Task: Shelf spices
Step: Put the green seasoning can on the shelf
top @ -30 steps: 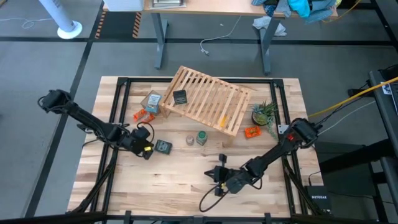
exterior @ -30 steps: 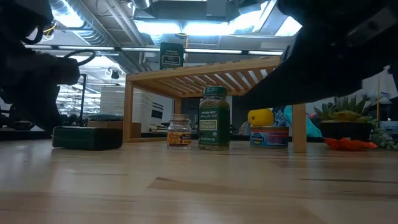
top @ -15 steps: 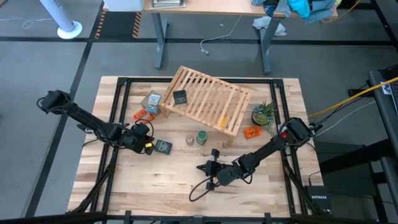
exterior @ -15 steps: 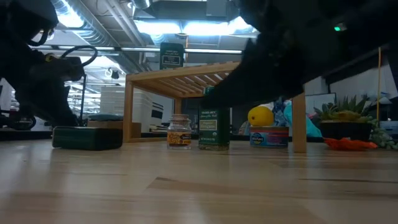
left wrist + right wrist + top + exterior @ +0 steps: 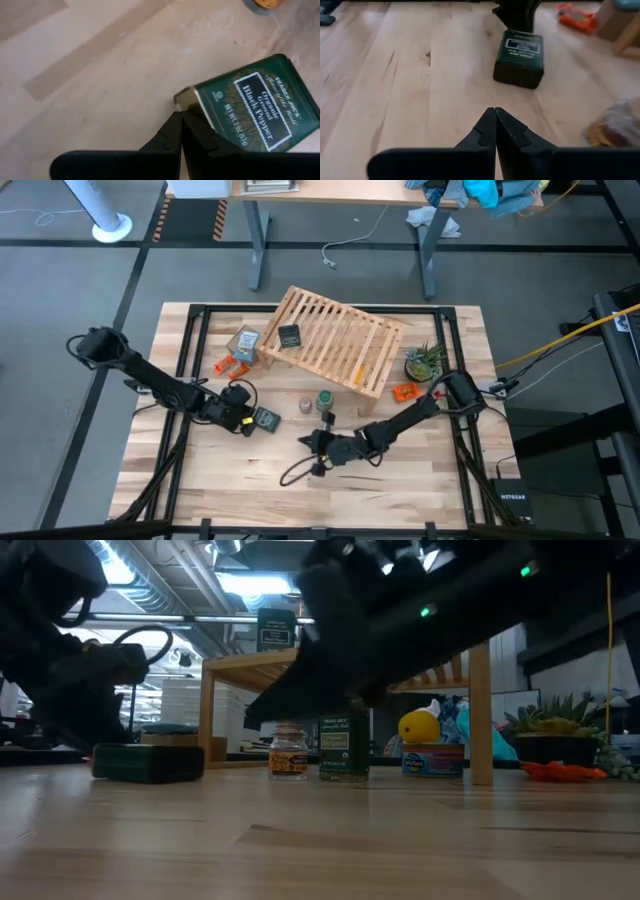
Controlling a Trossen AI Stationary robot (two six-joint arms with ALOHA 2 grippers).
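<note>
The black pepper tin (image 5: 264, 418) is lying flat on the table in front of the shelf (image 5: 332, 340), to the side of the green jar (image 5: 325, 401). The left gripper (image 5: 181, 131) is sitting with fingers pressed together, empty, its tips just touching the tin's bottom end; the tin's long axis is running obliquely away from them. The right gripper (image 5: 495, 125), likewise closed and empty, is pointing at the tin from farther off, so the left arm looks nearer.

Green round jar (image 5: 344, 748) top behind dark blurred arm (image 5: 400, 610)
</note>
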